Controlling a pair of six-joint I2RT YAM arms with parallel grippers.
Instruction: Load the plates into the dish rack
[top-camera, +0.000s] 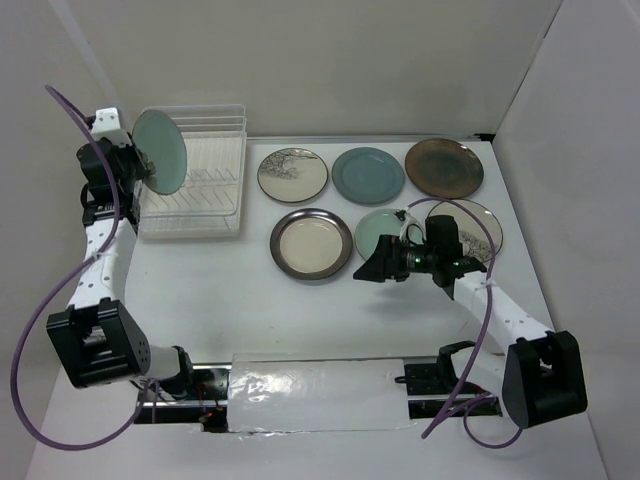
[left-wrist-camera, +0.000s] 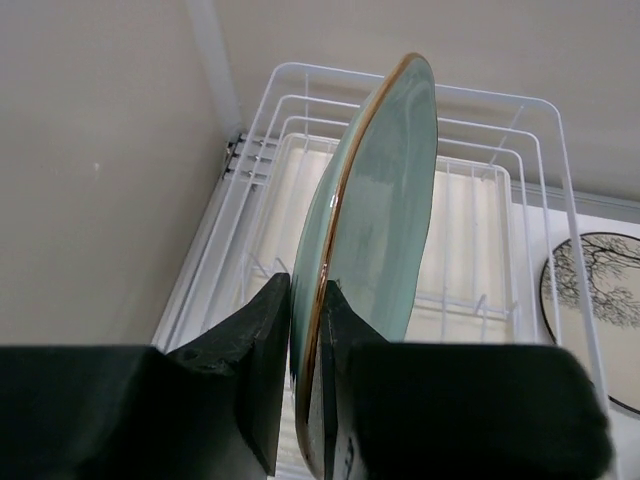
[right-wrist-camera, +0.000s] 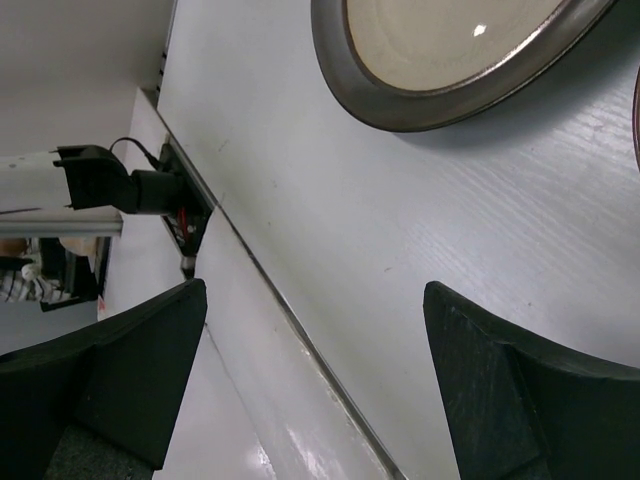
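My left gripper (top-camera: 142, 168) is shut on the rim of a pale green plate (top-camera: 160, 150) and holds it upright on edge above the left end of the white wire dish rack (top-camera: 205, 190). In the left wrist view the plate (left-wrist-camera: 385, 200) stands between my fingers (left-wrist-camera: 255, 350), over the rack (left-wrist-camera: 470, 210), which holds no plates. My right gripper (top-camera: 374, 268) is open and empty, just right of the cream plate with dark rim (top-camera: 311, 244). That plate's edge shows in the right wrist view (right-wrist-camera: 450, 60).
On the table lie a cream branch-pattern plate (top-camera: 292, 174), a blue-grey plate (top-camera: 368, 174), a dark brown plate (top-camera: 443, 167), a pale green plate (top-camera: 376, 228) and another branch-pattern plate (top-camera: 482, 222), both partly hidden by the right arm. Walls stand close behind and left of the rack.
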